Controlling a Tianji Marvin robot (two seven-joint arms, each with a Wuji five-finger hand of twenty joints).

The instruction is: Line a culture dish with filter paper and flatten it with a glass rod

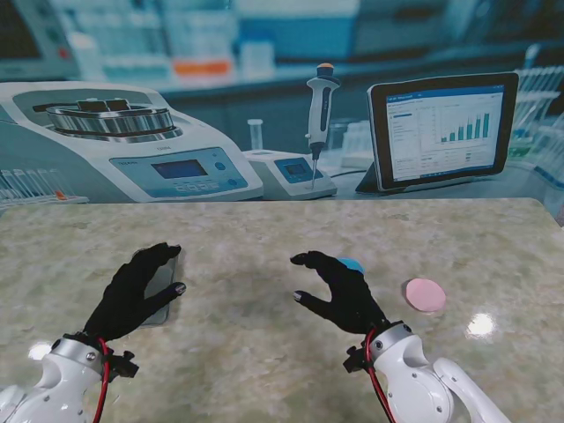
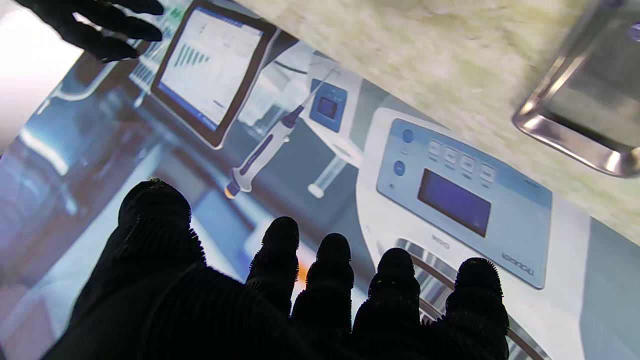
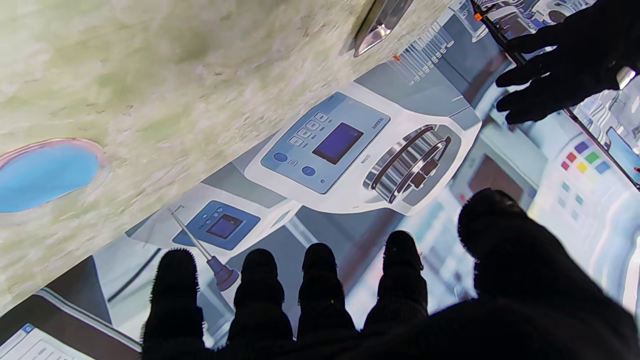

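left hand (image 1: 134, 293): fingers apart, empty, over steel tray (image 2: 582, 95); rim clear in both wrist views
right hand (image 1: 342, 289): fingers apart, empty
blue dish (image 3: 45, 175): mostly hidden in stand view
pink disc (image 1: 426, 294): stand view only, centre right

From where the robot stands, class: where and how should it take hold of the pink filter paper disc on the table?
The pink filter paper disc lies flat on the marble tabletop, right of the open right hand. Come from above and pinch at its rim, probably after sliding or lifting an edge, since a thin flat disc offers no side to grip.
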